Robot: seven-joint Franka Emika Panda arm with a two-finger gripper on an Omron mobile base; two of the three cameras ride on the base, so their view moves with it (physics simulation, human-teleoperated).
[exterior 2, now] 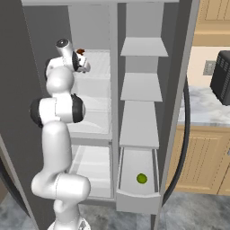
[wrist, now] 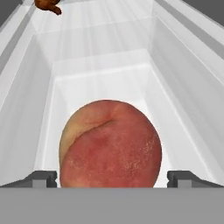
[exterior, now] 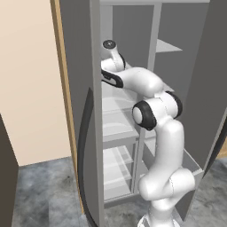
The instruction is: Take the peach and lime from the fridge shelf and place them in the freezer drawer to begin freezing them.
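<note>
Hand view: peach (wrist: 110,144) between tool (wrist: 112,178) tips | Right base view: lime (exterior 2: 142,178) in freezer drawer (exterior 2: 138,198)

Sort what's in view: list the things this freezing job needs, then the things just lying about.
Job:
round reddish-orange peach, between the gripper fingers
small yellow-green lime, already in the drawer
pale grey pull-out freezer drawer
clear glassy fridge shelf

Lying about:
small brown item farther along the shelf
black appliance on the counter

I see peach (wrist: 110,144) blocking ahead | shelf (wrist: 105,83) behind it bare (brown bit (wrist: 48,6) far back)
</note>
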